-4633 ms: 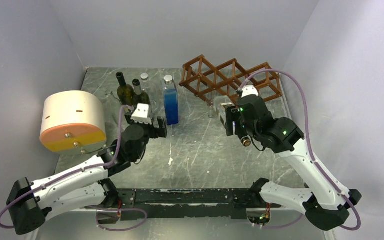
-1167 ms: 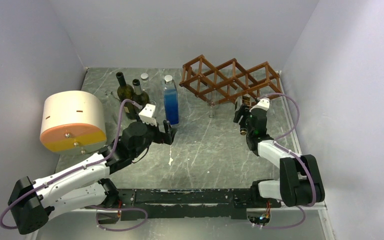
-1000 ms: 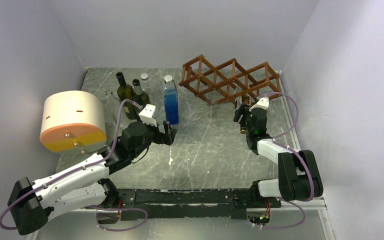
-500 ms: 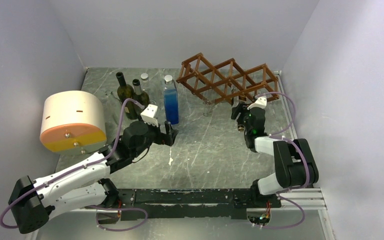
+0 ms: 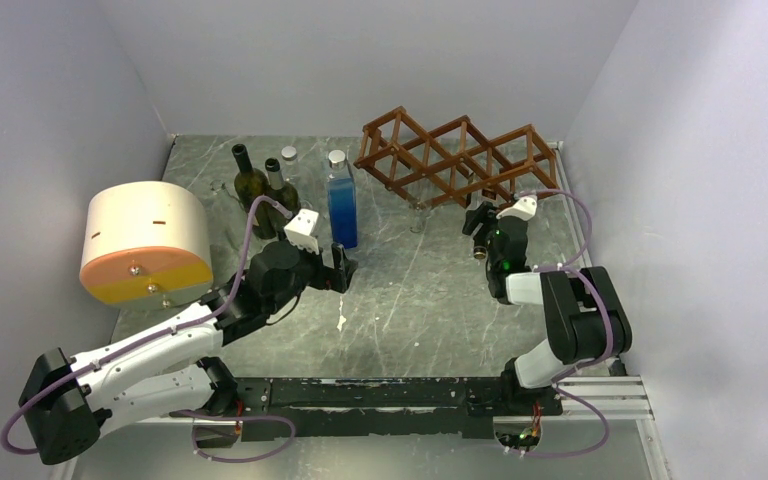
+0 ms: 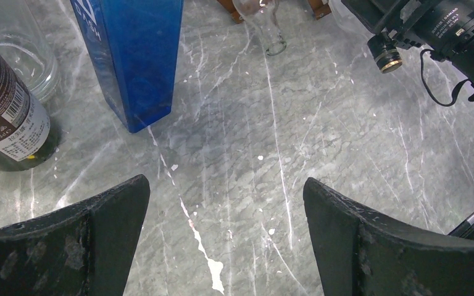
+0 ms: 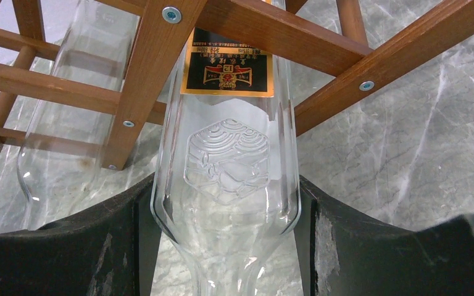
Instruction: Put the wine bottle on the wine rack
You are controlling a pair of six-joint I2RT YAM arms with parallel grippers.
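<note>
Here the right hand (image 7: 225, 209) is closed on the wine bottle (image 7: 225, 148), one dark finger pressed to each side of the clear glass at its shoulder, just where the body narrows into the neck. The neck points back toward the wrist. The body, with its embossed emblem and black-and-gold label, runs straight ahead from the hand. That long axis is the relation that counts: it lines up with the hand's own reach and leads base-first into the wine rack (image 7: 284, 34), whose reddish slats already cross over the label end. I judge the bottle part-way into an opening, not yet seated, so the coming move is a push along that same line.

A second clear bottle (image 7: 68, 117) lies in the neighbouring opening on the left, close beside it.

In the top view the right arm is folded tight, elbow drawn back by the right side, forearm low and aimed at the rack's near face.

The left hand (image 6: 224, 182) is spread wide and holds nothing, hovering above the desk (image 6: 345, 154) near the blue bottle (image 6: 136, 55), well apart from the rack. The right arm is plainly the nearer.
</note>
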